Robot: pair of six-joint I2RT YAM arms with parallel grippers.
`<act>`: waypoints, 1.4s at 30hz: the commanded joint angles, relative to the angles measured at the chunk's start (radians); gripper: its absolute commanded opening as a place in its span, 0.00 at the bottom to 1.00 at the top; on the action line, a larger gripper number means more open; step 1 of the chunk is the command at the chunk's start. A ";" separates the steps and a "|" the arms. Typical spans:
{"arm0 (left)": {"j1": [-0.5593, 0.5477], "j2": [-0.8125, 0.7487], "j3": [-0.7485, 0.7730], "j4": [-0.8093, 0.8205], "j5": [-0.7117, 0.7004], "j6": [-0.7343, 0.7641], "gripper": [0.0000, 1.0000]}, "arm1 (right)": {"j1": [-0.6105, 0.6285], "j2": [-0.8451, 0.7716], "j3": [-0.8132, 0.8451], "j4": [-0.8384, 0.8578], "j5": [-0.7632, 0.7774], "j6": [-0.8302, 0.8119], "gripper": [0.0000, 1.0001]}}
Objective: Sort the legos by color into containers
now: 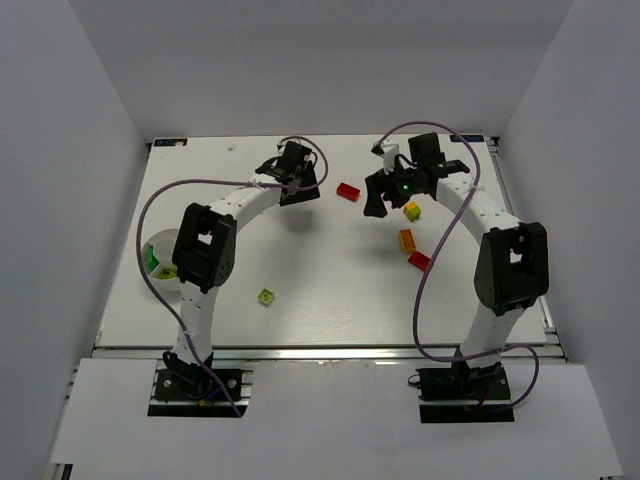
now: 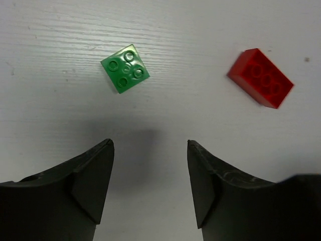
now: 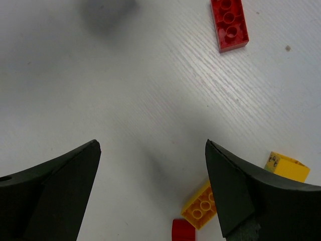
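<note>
Top external: white table [image 1: 330, 285], grey walls [image 1: 320, 60]; left claw [image 2: 150, 145] parted, right claw [image 3: 153, 145] wide.

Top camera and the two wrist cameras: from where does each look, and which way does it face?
Top view: above and behind, looking down on the table; the left arm and the right arm show.
Left wrist: on the left arm, looking down past the open left tool at a green brick and a long red brick.
Right wrist: on the right arm, looking down past the open right tool at a yellow brick.
Shared: all three views show that long red brick.
</note>
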 commanded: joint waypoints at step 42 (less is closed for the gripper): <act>-0.017 0.189 0.240 0.003 -0.249 -0.023 0.00 | -0.022 -0.137 -0.141 0.072 -0.069 0.040 0.89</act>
